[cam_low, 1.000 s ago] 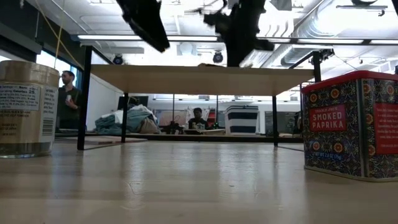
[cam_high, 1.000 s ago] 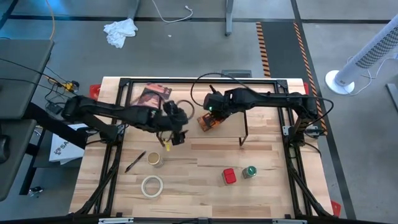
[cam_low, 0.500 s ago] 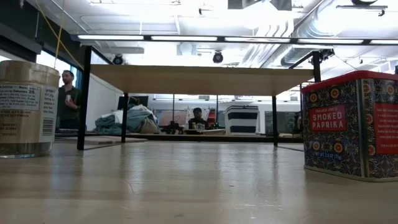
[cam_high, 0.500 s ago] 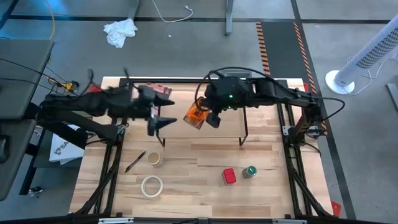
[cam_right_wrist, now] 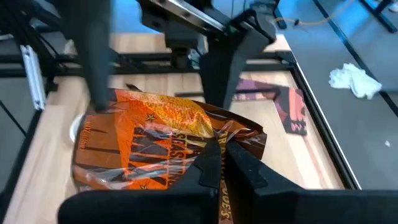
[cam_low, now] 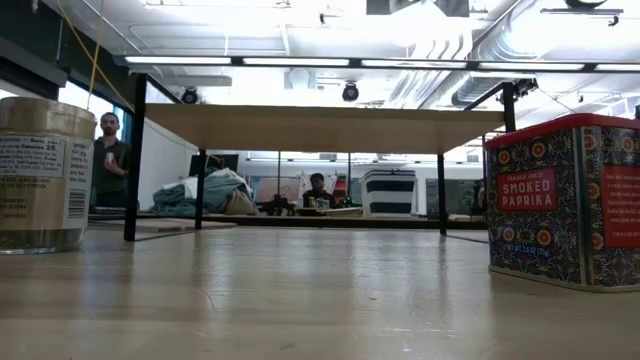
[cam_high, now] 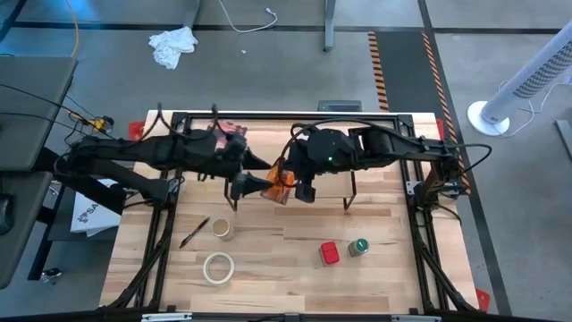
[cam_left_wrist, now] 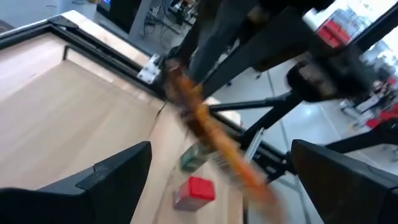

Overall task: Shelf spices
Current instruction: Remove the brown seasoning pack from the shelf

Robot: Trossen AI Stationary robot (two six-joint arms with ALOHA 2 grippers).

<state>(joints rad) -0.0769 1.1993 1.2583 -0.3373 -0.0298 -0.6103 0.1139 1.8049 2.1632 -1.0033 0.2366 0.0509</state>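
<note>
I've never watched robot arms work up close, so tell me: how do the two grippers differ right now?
The right gripper is shut on the orange packet, holding it above the table. The left gripper holds nothing, and its fingers stand wide open. From above, the left gripper points toward the packet from the left side, while the right gripper reaches in from the right. Both are dark, two-fingered, and meet near the table's middle.

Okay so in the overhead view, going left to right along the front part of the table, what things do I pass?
Pen → tan-lidded jar → white tape roll → red tin → green-lidded jar.
</note>
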